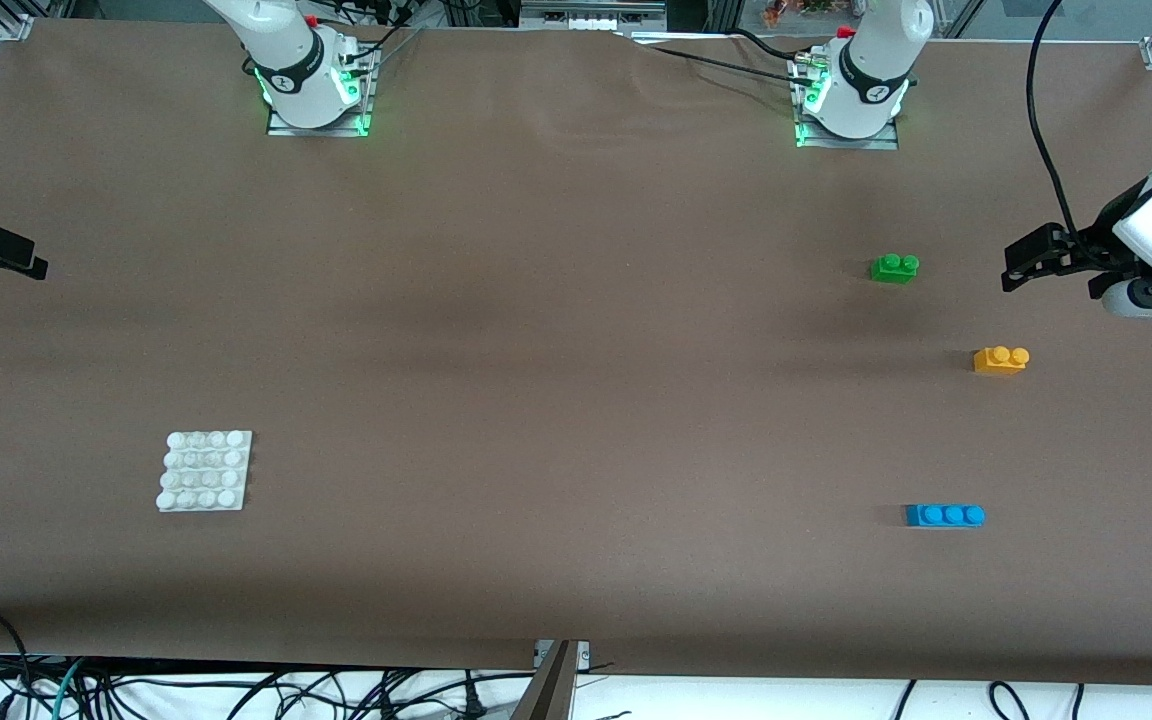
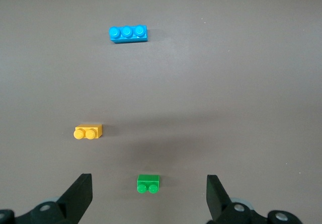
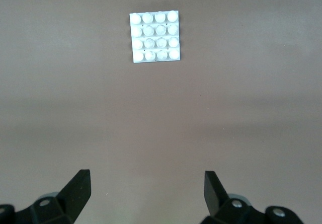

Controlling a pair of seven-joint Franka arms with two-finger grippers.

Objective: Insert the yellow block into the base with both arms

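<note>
Reading the front view as a clock face, status was as follows.

1. My left gripper point(image 1: 1012, 268) hung above the table point(image 1: 556, 400) at about three o'clock, at the left arm's end. Its jaws stood wide apart and held nothing.
2. My right gripper point(image 3: 147, 177) hung at about nine o'clock, at the right arm's end. Its jaws were likewise spread wide and empty. In the front view only its tip showed, so I could not fix its height.
3. The yellow block point(image 1: 1000, 359) lay on the table at about three o'clock, studs up, untouched, near my left gripper and closer to the front camera.
4. The base point(image 1: 204, 471) lay flat at about eight o'clock, studs up, well apart from the yellow block.
5. The green brick point(image 1: 894, 267) lay at about two o'clock; the blue brick point(image 1: 944, 515) at about four o'clock. Neither touched the yellow block.
</note>
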